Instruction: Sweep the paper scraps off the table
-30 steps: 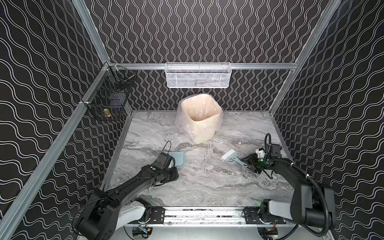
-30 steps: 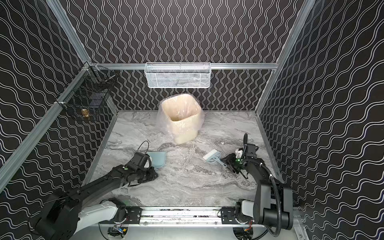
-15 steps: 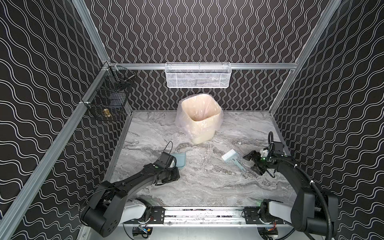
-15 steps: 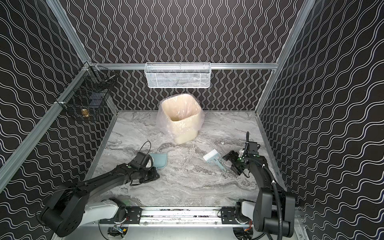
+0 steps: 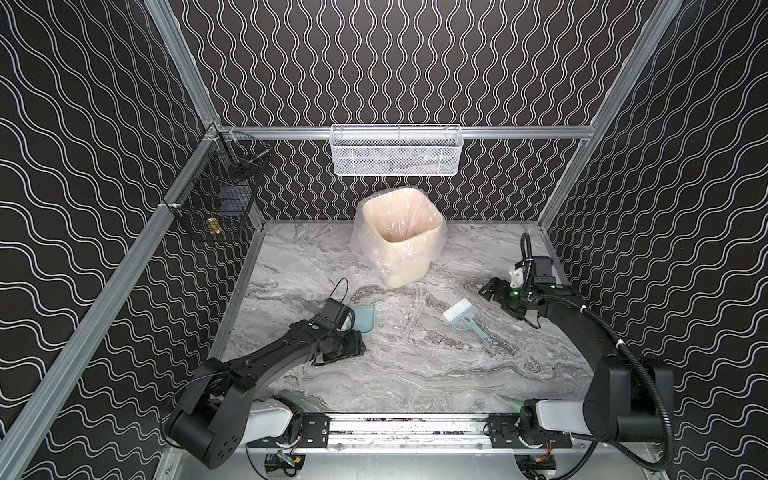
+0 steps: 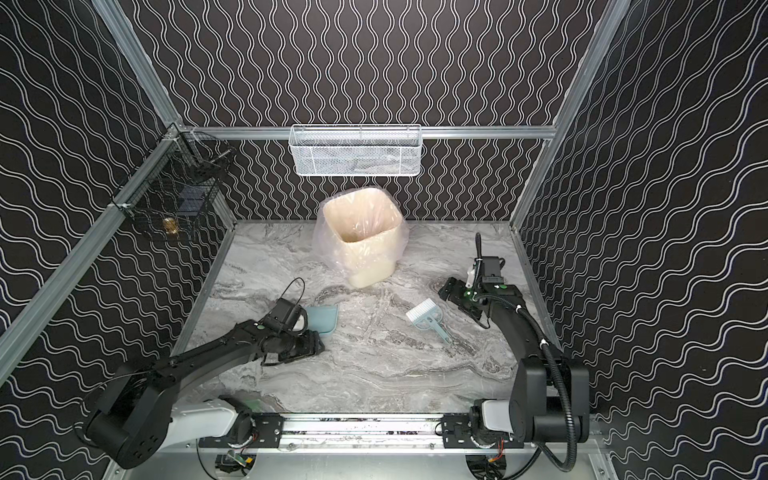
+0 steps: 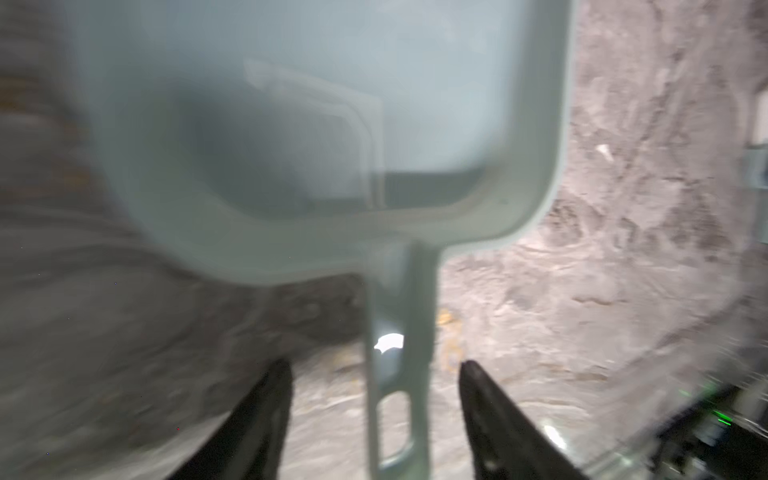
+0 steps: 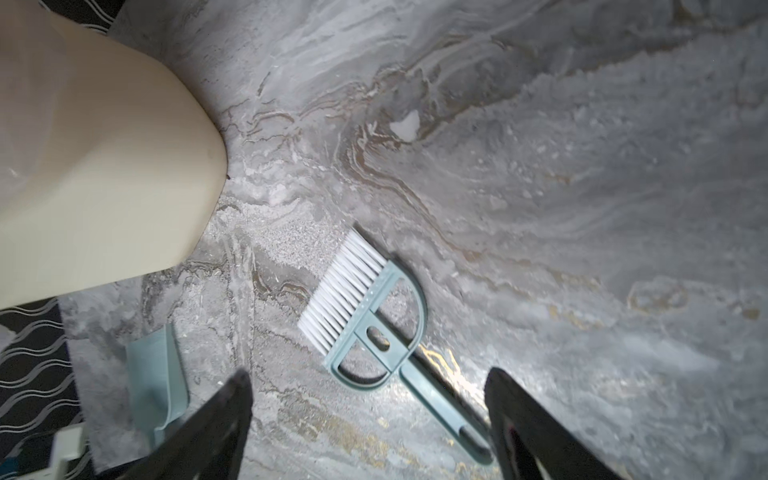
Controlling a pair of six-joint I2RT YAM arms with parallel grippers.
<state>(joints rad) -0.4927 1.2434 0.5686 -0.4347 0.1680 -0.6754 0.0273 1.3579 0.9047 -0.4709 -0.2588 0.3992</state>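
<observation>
A: Top views first. What is new?

B: In both top views the right tool (image 5: 492, 289) has lifted and moved toward the back wall, jaws wide, with nothing in them. A second ago it was at the handle of the brush (image 5: 464, 316). Now the brush lies flat on the tabletop (image 5: 415, 374), right of centre and apart from the tool.

A: And the left tool?

B: The left tool (image 5: 351, 343) sits left of centre, just below the dustpan (image 5: 365, 318). I cannot read its jaws from up there.

A: Left wrist view, then.

B: It is blurred but clear enough. The jaws stand apart, and the handle of the dustpan (image 7: 332, 124) runs between them and touches neither. The left tool has just let go. The pan fills the upper frame.

A: Right wrist view?

B: The jaws are wide at the lower edge, with the brush (image 8: 365, 316) ahead in the middle. The bin (image 8: 83, 166) is at the upper left and the dustpan (image 8: 153, 374) at the lower left.

A: Where are the paper scraps?

B: There are none on the tabletop in any view. I cannot tell whether they lie in the bin, because from above only its pale inside shows.

A: So?

B: Brush and dustpan are both set down and released. I judge the sweeping finished, with only the arms' retreat left.
</observation>
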